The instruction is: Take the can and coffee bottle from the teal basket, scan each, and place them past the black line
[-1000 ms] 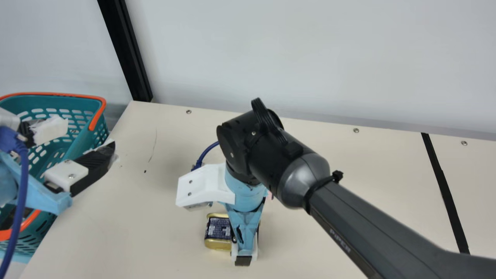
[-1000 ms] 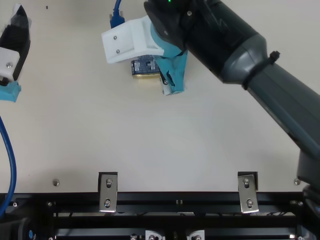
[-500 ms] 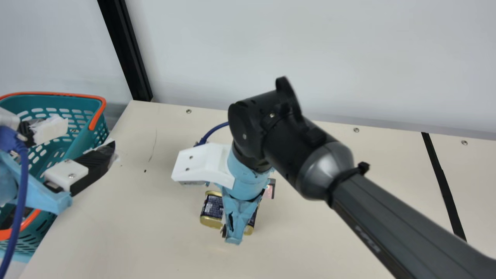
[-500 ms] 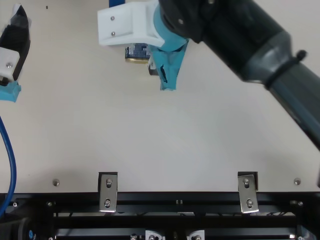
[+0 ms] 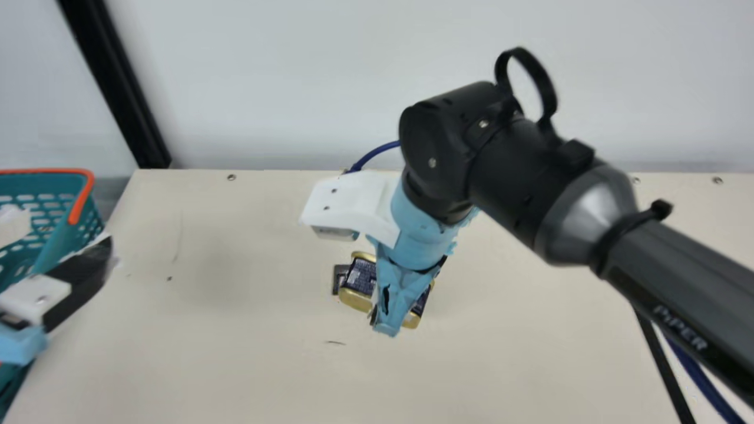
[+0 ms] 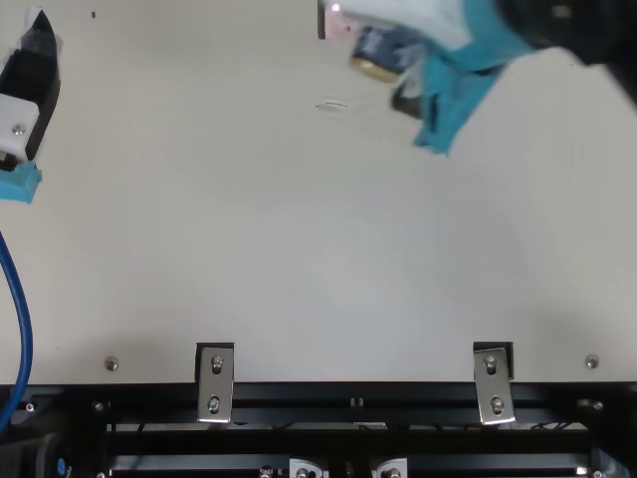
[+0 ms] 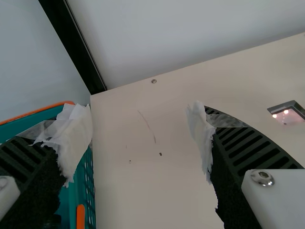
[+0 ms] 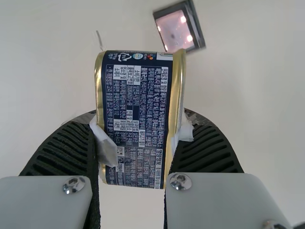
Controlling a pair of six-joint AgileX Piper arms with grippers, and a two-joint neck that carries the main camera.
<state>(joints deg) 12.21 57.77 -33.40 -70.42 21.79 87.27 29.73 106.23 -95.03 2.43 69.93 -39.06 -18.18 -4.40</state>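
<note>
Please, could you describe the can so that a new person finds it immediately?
Over the cream table, follow the arm from the main view's right down to the right gripper. Held there is the can: boxy, gold rims, dark blue label with small white print. Its gold metal sets it apart from the dark-framed device nearby.

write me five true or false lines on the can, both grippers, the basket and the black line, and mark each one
1. The right gripper holds the can. True.
2. The left gripper is clamped on the coffee bottle. False: its jaws stand open, with nothing between them.
3. The teal basket is at the left arm's side. True.
4. The can already stands past the black line. False: it is in the right gripper's jaws, short of the line.
5. A small square device with a lit face lies on the table. True.
</note>
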